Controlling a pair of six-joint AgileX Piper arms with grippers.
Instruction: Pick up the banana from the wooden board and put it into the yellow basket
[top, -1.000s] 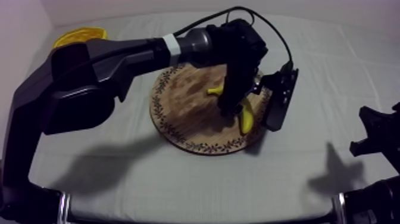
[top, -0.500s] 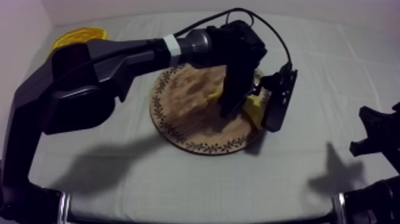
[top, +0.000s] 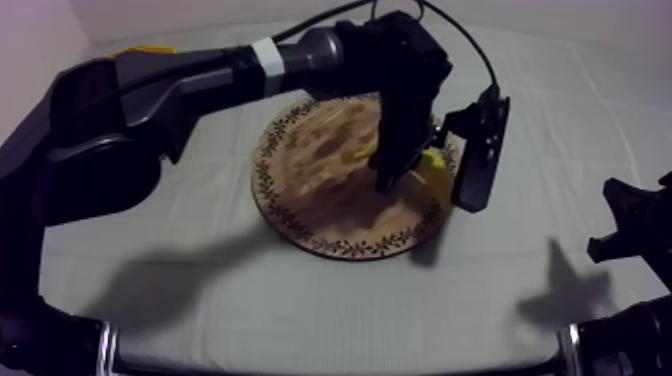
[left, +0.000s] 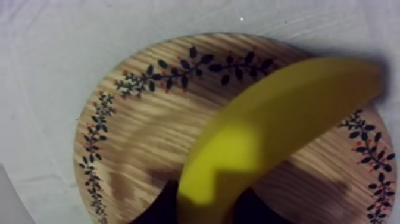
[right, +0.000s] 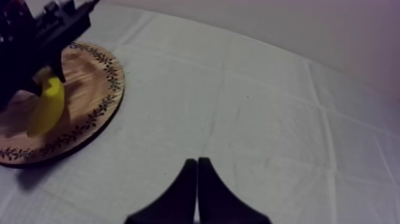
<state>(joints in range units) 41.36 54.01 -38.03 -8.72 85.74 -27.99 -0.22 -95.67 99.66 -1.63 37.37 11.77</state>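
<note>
Our left gripper (top: 393, 176) is closed round the banana (top: 432, 166) and holds it over the right side of the wooden board (top: 305, 185). The banana is plain bright yellow, smooth and curved, with a blunt end. We cannot tell whether it touches the wood. Our right gripper (right: 197, 179) rests at the near right, its fingers pressed together on nothing. The yellow basket (top: 147, 48) sits at the far left.

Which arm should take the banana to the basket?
Left. The left gripper is shut on the banana over the board, and the basket sits at that side. The right gripper is shut on nothing, away from both.
</note>
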